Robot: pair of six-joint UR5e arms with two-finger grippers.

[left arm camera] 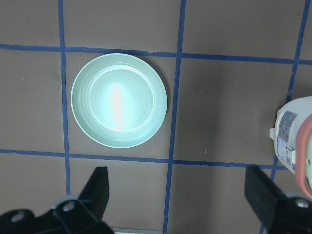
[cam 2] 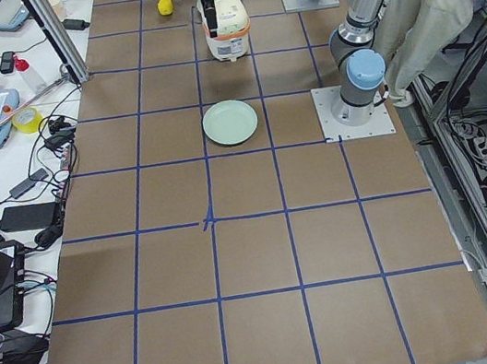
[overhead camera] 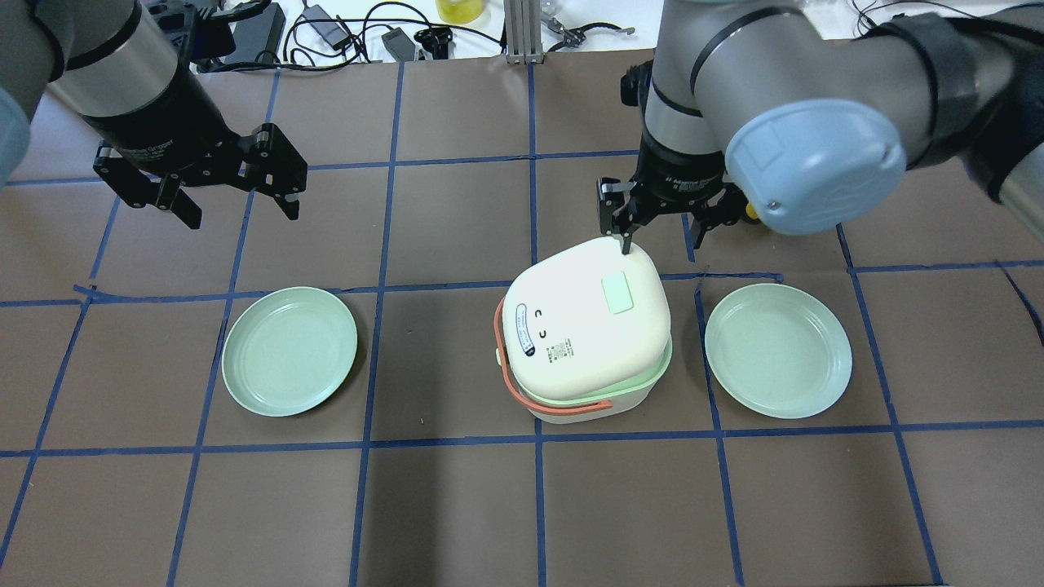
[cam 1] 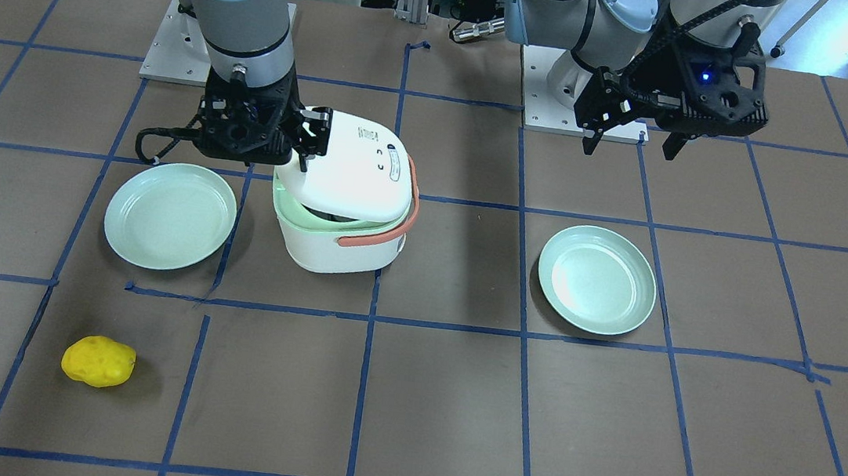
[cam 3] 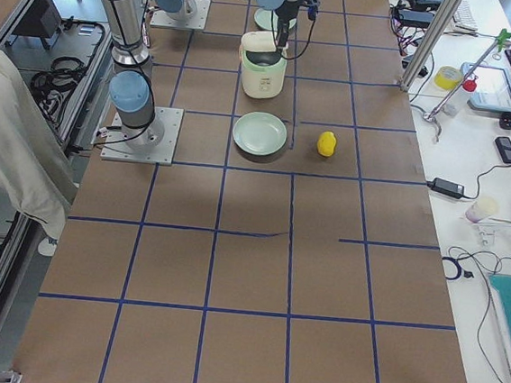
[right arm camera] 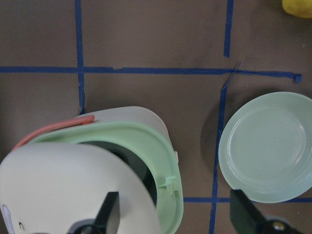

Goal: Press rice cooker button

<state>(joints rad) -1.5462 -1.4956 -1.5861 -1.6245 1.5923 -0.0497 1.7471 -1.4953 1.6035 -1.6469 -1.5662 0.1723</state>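
The white rice cooker (cam 1: 347,183) with a green rim and an orange handle stands mid-table, its lid ajar so a dark gap shows. A pale green button (overhead camera: 617,292) sits on the lid. My right gripper (overhead camera: 662,240) is open at the cooker's far edge, one fingertip (overhead camera: 625,243) on or just above the lid rim beyond the button. In the right wrist view that lid (right arm camera: 63,185) fills the lower left under one finger. My left gripper (overhead camera: 245,216) is open and empty, hovering well away from the cooker.
Two pale green plates flank the cooker: one (overhead camera: 289,350) below my left gripper, the other (overhead camera: 777,350) beside my right arm. A yellow lumpy object (cam 1: 98,361) lies near the operators' edge. Blue tape lines grid the brown table.
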